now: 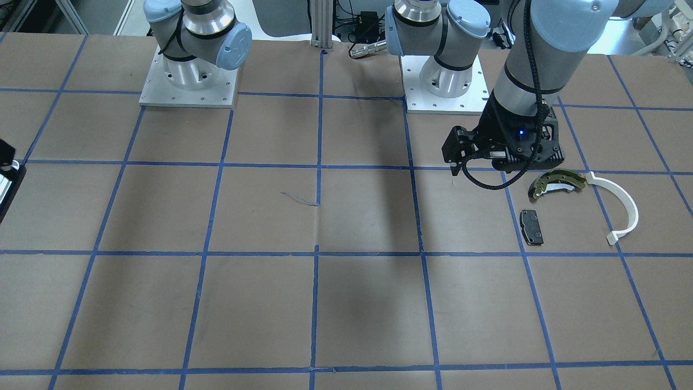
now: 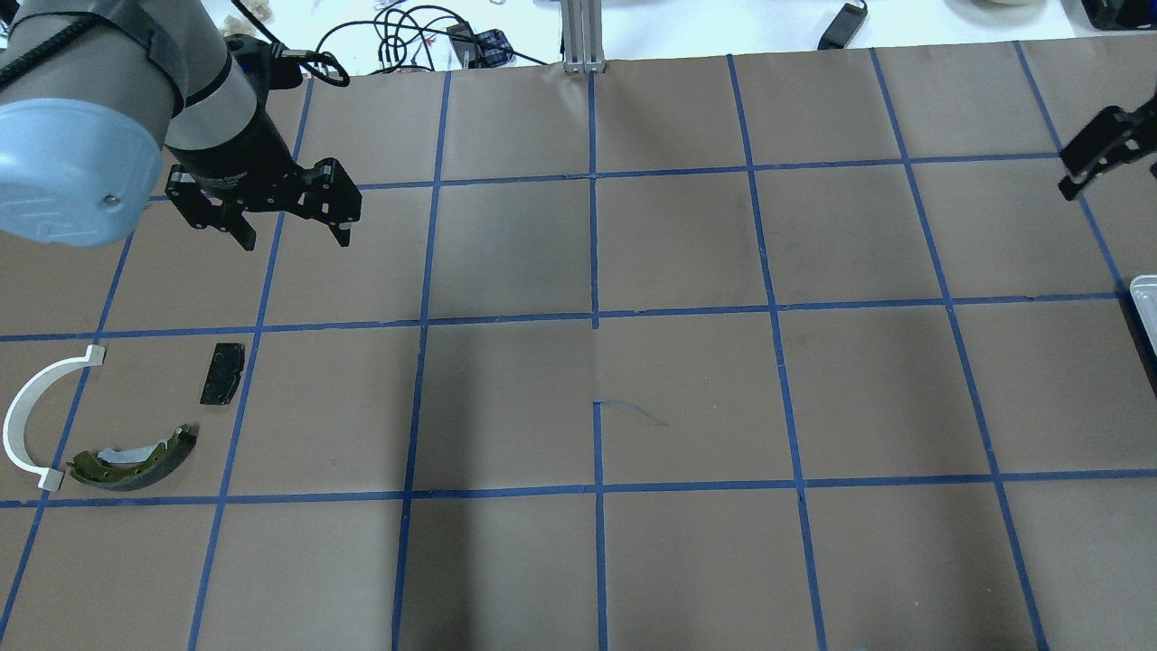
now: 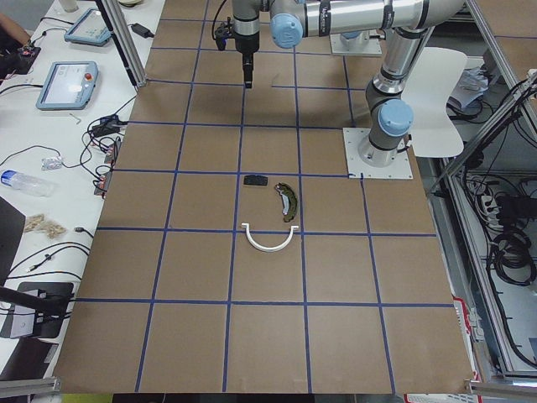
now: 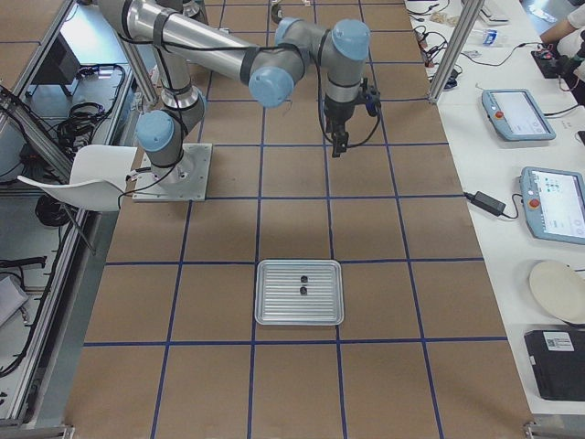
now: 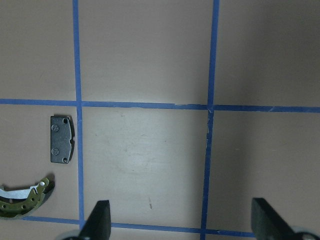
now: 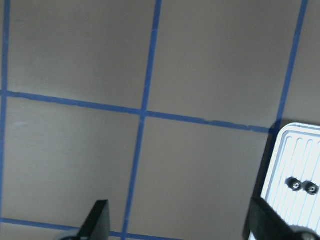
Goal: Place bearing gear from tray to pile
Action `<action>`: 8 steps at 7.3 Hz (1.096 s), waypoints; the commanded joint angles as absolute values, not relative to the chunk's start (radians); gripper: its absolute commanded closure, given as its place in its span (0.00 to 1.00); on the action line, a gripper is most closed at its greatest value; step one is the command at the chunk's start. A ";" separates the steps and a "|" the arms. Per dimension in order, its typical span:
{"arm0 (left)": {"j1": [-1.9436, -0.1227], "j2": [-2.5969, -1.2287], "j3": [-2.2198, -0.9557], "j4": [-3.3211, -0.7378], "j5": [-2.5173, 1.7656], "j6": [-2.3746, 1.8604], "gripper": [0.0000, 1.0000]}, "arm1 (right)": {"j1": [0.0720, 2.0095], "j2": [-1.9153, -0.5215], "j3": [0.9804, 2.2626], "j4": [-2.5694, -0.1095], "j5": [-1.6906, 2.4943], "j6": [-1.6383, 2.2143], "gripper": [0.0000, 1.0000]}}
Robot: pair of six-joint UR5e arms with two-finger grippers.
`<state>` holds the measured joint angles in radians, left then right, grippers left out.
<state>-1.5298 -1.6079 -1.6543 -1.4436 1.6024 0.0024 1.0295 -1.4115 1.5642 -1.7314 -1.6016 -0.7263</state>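
Brown-papered table [image 2: 687,398] gridded in blue tape; both grippers empty, bearing gears lying in the tray.
Left gripper [image 2: 295,237] hangs above the table with its fingers spread wide and nothing between them, off to one side of the pile: black pad [image 2: 222,372], olive-gold brake shoe [image 2: 136,459] and white arc strip [image 2: 36,416] lie near one another, one end of the strip just beside the shoe. Right gripper [image 6: 180,222] is likewise splayed and bare, above plain paper beside the tray [image 4: 274,311]. Two small dark bearing gears [image 6: 295,185] rest close together about the middle of the tray's ridged silver floor, well apart from the pile at the table's opposite end.
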 commanded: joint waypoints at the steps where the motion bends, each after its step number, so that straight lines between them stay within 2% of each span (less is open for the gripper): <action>1: -1.532 -1.586 -1.654 -1.450 1.545 0.003 0.00 | 0.895 -1.268 1.571 -1.978 -1.608 -1.075 0.00; 3: -1.529 -1.562 -1.670 -1.460 1.552 0.014 0.00 | 0.783 -1.172 1.572 -1.999 -1.589 -1.217 0.00; 5: -1.526 -1.559 -1.672 -1.463 1.554 0.017 0.00 | 0.758 -1.117 1.592 -2.072 -1.591 -1.352 0.00; 8: -1.522 -1.560 -1.674 -1.462 1.555 0.018 0.00 | 0.726 -1.105 1.722 -2.253 -1.601 -1.487 0.00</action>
